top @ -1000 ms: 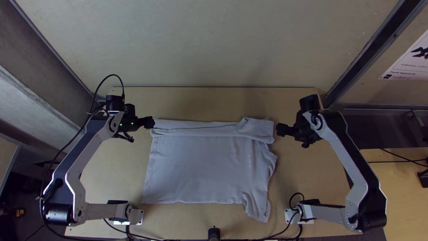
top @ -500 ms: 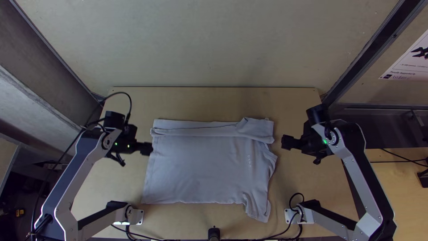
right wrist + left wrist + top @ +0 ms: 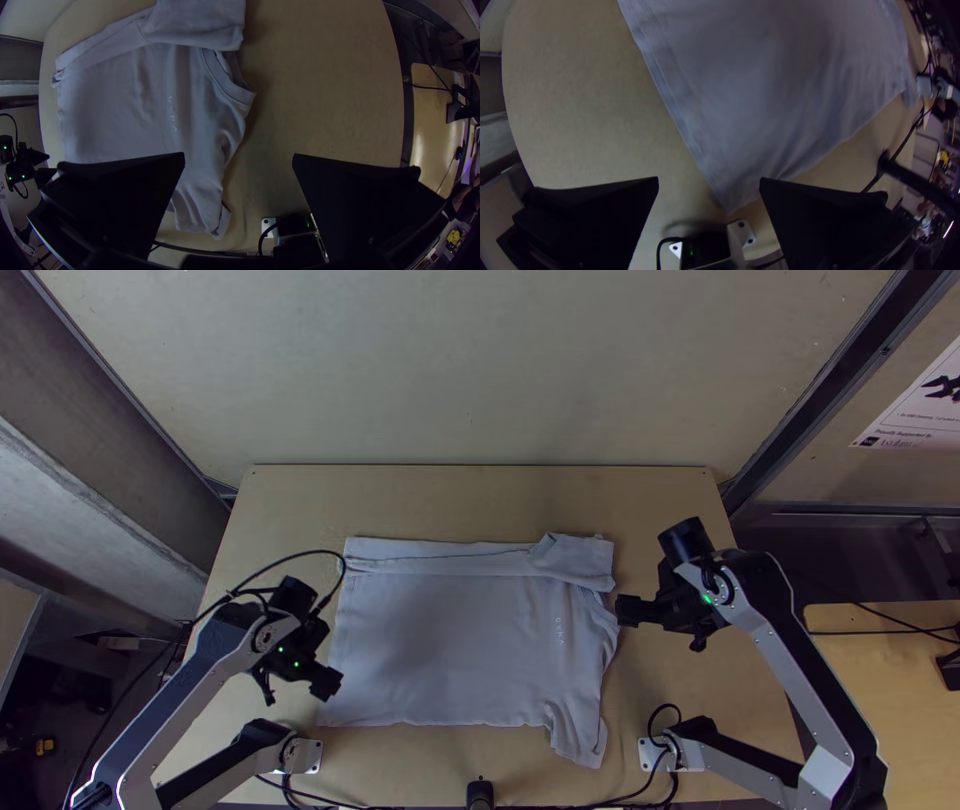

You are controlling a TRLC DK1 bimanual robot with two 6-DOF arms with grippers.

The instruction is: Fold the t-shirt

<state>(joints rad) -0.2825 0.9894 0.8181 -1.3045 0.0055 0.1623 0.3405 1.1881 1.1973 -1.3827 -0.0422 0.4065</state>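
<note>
T-shirt point(image 3: 450, 640) between left gripper point(image 3: 709, 178) and right gripper point(image 3: 239, 155), both wide and empty. May miss hem corner point(image 3: 727, 199) beside left gripper if closed too high; may twist loose sleeve point(image 3: 580, 738), at base side of right gripper, if pulled unevenly.

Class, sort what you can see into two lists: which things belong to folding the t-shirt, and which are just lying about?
For the job:
- t-shirt, partly folded
- wooden table under it
- left end effector, open
- right end effector, open

Just about:
- printed sheet
- loose cables on the side table
</note>
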